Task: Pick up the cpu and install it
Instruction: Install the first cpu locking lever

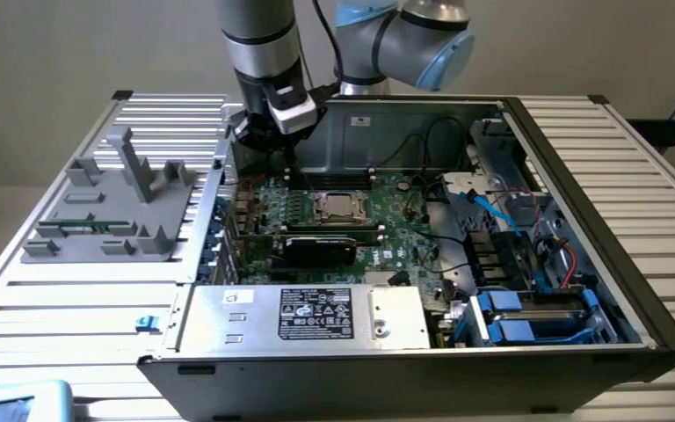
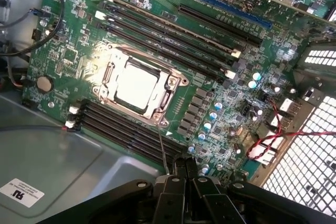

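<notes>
While cpu rests seated: shiny silver-grey square cpu point(image 2: 135, 85) lies inside metal-framed dark socket point(image 2: 170, 85), mid green motherboard point(image 2: 220, 82).
Hand: black hand point(image 2: 185, 165) empty, fingers together, near socket.
Left: perhaps only latching.

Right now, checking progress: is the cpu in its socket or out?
In. The cpu lies flat inside the socket's metal frame on the motherboard; whether the frame is latched, cannot tell.
</notes>
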### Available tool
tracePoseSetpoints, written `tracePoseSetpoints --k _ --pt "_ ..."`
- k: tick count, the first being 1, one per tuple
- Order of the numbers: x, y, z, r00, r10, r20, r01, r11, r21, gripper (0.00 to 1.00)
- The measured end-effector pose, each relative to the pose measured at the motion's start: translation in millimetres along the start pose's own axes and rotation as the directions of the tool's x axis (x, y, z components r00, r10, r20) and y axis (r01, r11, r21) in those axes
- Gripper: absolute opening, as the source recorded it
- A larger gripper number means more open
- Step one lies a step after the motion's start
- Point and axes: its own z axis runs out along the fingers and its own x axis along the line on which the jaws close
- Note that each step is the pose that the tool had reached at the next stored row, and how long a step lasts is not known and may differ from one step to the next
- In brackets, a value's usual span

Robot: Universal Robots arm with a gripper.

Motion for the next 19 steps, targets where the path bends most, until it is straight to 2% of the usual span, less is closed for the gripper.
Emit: tracePoseSetpoints --k 5,10,14,19 --pt "-0.7 0.7 4.2 0.9998 0.021 0.0011 -0.021 0.9998 0.0061 0.12" --pt "-1.1 1.1 6.7 0.9993 0.037 0.0044 -0.037 0.9991 0.0195 0.12" --pt "-1.5 1.4 9.8 0.9987 0.051 0.0003 -0.051 0.9982 0.0301 0.12" --pt "-2.1 2.0 14.3 0.9976 0.069 -0.0032 -0.069 0.9969 0.0378 0.12"
